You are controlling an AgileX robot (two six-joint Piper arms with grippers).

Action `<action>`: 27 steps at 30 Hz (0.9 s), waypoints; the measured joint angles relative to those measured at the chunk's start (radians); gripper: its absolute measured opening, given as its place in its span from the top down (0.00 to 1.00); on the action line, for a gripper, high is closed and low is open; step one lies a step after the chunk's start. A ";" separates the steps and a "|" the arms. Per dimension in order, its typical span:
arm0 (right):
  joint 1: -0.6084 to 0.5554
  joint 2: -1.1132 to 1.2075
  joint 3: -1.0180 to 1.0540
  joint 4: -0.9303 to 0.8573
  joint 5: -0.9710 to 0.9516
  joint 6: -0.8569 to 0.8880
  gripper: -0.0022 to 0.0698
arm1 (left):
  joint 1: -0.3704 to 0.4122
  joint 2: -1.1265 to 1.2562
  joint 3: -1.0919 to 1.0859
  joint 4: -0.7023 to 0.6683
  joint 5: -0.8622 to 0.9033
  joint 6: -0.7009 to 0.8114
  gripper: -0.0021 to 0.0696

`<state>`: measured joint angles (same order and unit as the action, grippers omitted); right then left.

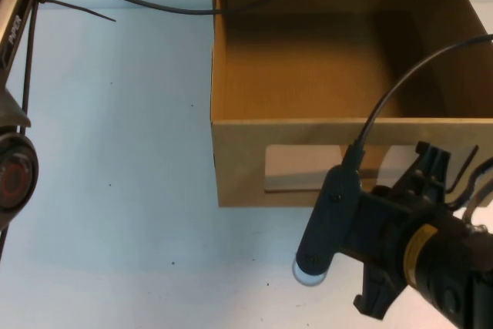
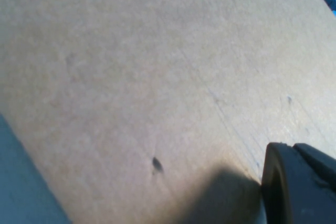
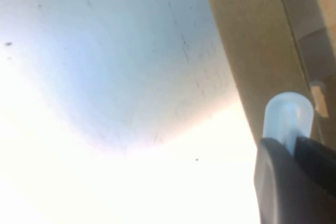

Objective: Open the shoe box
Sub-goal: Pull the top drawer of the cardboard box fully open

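The shoe box [image 1: 246, 161] is found on the table [image 1: 123, 190], right of centre toward the far side, with its top open and the brown interior exposed. A window [image 1: 300, 166] is cut in the near wall. The right gripper [image 1: 311, 267] is placed just before that wall, low over the table, its jaws closed on nothing. The left gripper [image 2: 297, 182] is seen close against a tan surface; its state cannot be told.

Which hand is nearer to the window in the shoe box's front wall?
Right. The right hand, shut, is just in front of the shoe box, by the window. The left hand shows only in its wrist view, close to plain cardboard, window unseen.
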<state>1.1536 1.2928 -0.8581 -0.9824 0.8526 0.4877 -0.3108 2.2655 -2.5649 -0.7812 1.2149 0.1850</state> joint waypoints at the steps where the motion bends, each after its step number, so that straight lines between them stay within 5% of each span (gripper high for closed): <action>1: 0.005 -0.006 0.000 0.012 0.008 -0.005 0.96 | 0.000 0.000 0.000 -0.002 0.000 0.000 0.98; 8: 0.015 -0.012 0.002 0.084 0.008 -0.008 0.91 | 0.000 0.001 0.000 -0.002 0.000 0.000 0.98; 13: 0.015 -0.012 0.002 0.144 0.014 -0.011 0.56 | 0.000 -0.004 0.000 0.000 0.000 0.000 0.98; 16: 0.015 -0.023 -0.001 0.200 0.029 -0.046 0.46 | 0.000 -0.016 0.002 0.028 0.000 0.000 0.98; 27: 0.015 -0.135 -0.162 0.608 0.189 -0.286 0.65 | 0.002 -0.151 0.013 0.137 0.045 0.000 0.98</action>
<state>1.1686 1.1582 -1.0205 -0.3741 1.0415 0.2019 -0.3090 2.1143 -2.5522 -0.6442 1.2600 0.1850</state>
